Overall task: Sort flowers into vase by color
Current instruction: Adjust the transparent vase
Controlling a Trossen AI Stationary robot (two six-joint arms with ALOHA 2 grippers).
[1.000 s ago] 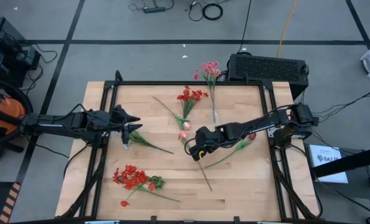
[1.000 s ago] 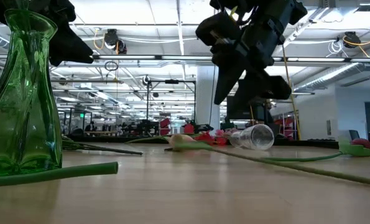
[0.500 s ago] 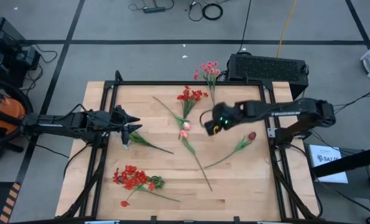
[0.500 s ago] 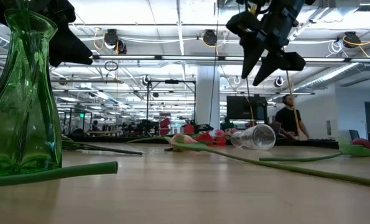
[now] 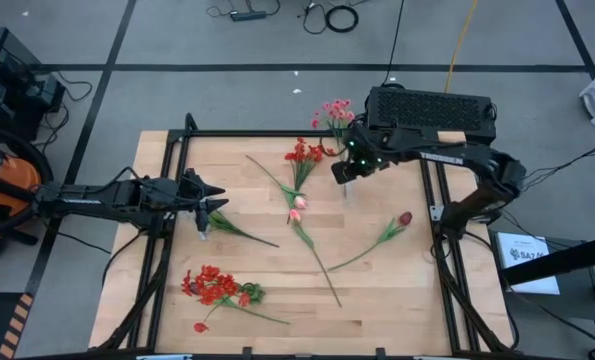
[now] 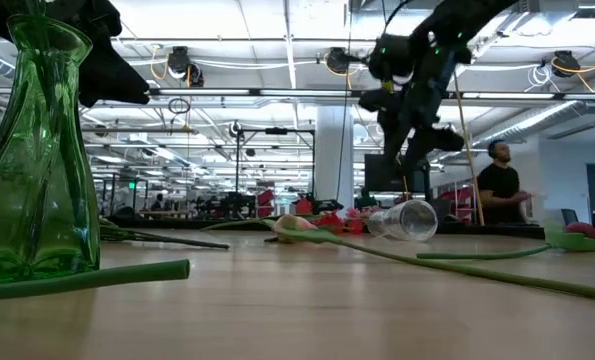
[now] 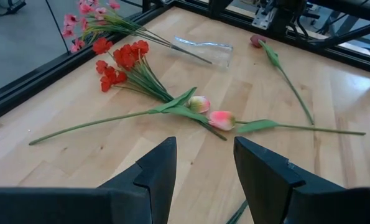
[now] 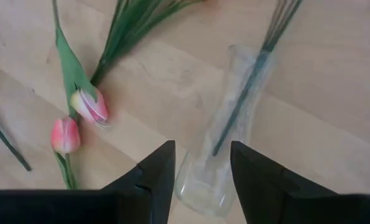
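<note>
Right end effector [image 5: 345, 172] hovering near bench far edge over toppled clear vase [image 8: 225, 130], fingers parted, holding nothing. Pink blooms [image 5: 336, 111] stalks lie inside that vase. Left end effector [image 5: 209, 197] parked by left edge, partly open, empty. Red blossoms [image 5: 307, 153] and two pink tulip buds [image 5: 297, 208] mid-bench. Risks: glass rolling under pinch, slipping from the fingers; pink stems sliding out on lift.
</note>
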